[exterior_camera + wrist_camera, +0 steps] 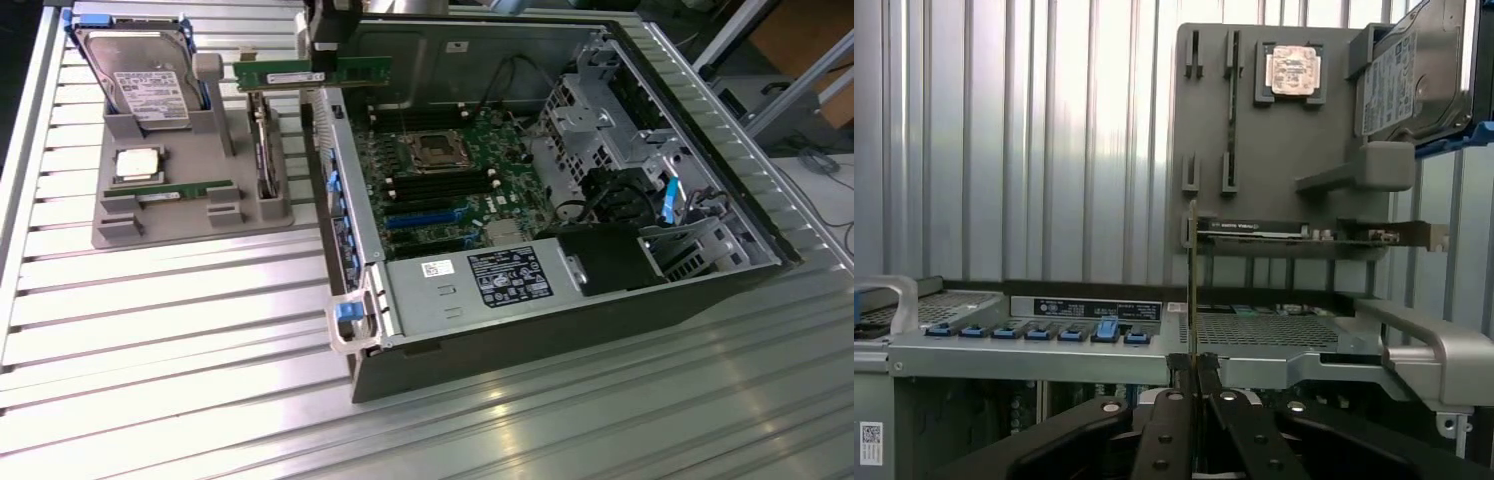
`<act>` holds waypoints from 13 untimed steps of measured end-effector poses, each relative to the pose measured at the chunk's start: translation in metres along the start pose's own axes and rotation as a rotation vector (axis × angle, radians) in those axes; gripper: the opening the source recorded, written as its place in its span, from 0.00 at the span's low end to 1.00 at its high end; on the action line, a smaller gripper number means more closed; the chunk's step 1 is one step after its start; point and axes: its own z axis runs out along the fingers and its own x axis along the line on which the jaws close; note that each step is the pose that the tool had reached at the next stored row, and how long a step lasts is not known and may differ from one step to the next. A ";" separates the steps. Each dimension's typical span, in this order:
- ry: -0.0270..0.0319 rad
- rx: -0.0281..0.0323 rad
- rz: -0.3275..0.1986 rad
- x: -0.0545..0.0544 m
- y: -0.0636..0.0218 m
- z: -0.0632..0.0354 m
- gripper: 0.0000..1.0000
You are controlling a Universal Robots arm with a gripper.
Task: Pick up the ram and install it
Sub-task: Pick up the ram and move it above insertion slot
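Note:
My gripper (324,58) is shut on the ram (287,73), a long green stick held level in the air above the far left corner of the open computer case (350,190). In the wrist view the ram (1192,280) stands edge-on as a thin strip rising from between the black fingers (1166,410); the gripper (1192,368) pinches its top edge. A second, similar green stick (167,190) lies in the grey holder (174,225) at the exterior view's left. The black memory slots (434,190) lie on the motherboard inside the case, on both sides of the socket (434,150).
The grey holder also carries a silver processor chip (138,163), a hard drive (134,75) in a blue bracket and an upright expansion card (267,150). A power supply (487,280) fills the case's near end, with drive cages (601,110) and cables beyond. All rests on a ribbed metal table (174,340).

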 end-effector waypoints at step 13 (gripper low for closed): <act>0.0002 0.0000 0.000 0.001 -0.0246 -0.0006 0.12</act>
